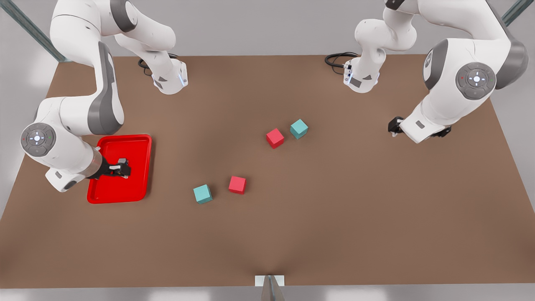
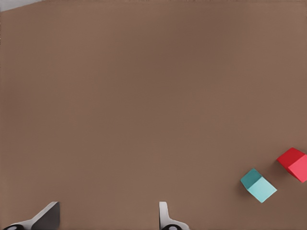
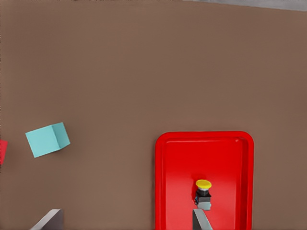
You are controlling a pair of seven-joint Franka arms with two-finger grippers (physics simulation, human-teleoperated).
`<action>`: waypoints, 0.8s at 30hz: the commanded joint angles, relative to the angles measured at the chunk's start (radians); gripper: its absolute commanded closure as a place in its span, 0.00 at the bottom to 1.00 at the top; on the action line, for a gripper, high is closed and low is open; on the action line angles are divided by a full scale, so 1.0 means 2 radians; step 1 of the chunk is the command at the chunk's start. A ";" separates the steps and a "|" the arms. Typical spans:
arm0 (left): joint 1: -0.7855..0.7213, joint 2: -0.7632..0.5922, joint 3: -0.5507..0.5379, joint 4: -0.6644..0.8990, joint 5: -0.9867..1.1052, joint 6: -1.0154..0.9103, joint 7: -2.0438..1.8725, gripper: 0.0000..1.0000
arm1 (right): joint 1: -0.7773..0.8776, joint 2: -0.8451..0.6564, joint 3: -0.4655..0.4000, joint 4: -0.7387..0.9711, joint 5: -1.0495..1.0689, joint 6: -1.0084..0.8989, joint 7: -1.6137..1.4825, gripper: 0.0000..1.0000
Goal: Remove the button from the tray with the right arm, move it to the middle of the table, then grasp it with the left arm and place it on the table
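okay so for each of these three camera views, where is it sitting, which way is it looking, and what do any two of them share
Front view: high above the table, looking down; both white arms show, the right gripper over the tray, the left gripper waiting at the front view's right.
Left wrist view: looks down at bare table, its fingertips apart, a teal cube nearby.
Right wrist view: looks down at the button in the tray, fingertips apart.
Shared: front and right wrist views both show the tray.

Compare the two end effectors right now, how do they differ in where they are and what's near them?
The right end effector hangs over the red tray, at the front view's left, open, with the yellow button beside one finger. The left end effector hangs over bare table at the front view's right, open, nothing between its fingers, waiting. Both are black, two-fingered and on white arms.
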 commanded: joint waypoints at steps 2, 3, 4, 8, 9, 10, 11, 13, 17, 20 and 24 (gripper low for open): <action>-0.002 0.010 0.000 0.001 0.001 0.017 -0.002 0.00 | 0.001 -0.001 0.000 0.002 0.000 0.011 -0.006 0.00; -0.004 0.013 0.000 0.001 0.002 0.017 -0.002 0.00 | 0.007 0.000 0.001 0.002 0.000 0.011 -0.006 0.00; -0.003 0.017 0.000 0.001 0.001 0.019 -0.002 0.00 | 0.009 0.000 0.004 -0.002 0.000 0.011 -0.018 0.00; -0.003 0.026 0.000 0.001 0.002 0.027 -0.002 0.00 | -0.055 0.065 0.005 -0.152 0.002 0.174 -0.041 0.00; -0.003 0.027 0.000 0.001 0.002 0.027 -0.002 0.00 | -0.083 0.067 0.005 -0.198 -0.005 0.262 -0.057 0.00; -0.003 0.028 0.000 0.001 0.002 0.027 -0.002 0.00 | -0.104 0.067 0.005 -0.220 -0.008 0.306 -0.072 0.00; -0.003 0.031 0.000 0.002 0.002 0.027 -0.002 0.00 | -0.120 0.067 0.005 -0.221 -0.007 0.307 -0.069 0.00; -0.003 0.034 0.000 0.001 0.002 0.028 -0.002 0.00 | -0.143 0.067 0.005 -0.221 -0.010 0.312 -0.085 0.00; -0.004 0.038 0.000 0.001 0.002 0.028 -0.002 0.00 | -0.162 0.062 0.005 -0.316 -0.010 0.443 -0.166 0.00; -0.004 0.040 0.000 0.001 0.003 0.028 -0.002 0.00 | -0.164 0.062 0.005 -0.329 -0.010 0.447 -0.219 0.00; -0.004 0.041 0.000 0.001 0.003 0.027 -0.002 0.00 | -0.176 0.062 0.005 -0.327 -0.010 0.446 -0.244 0.00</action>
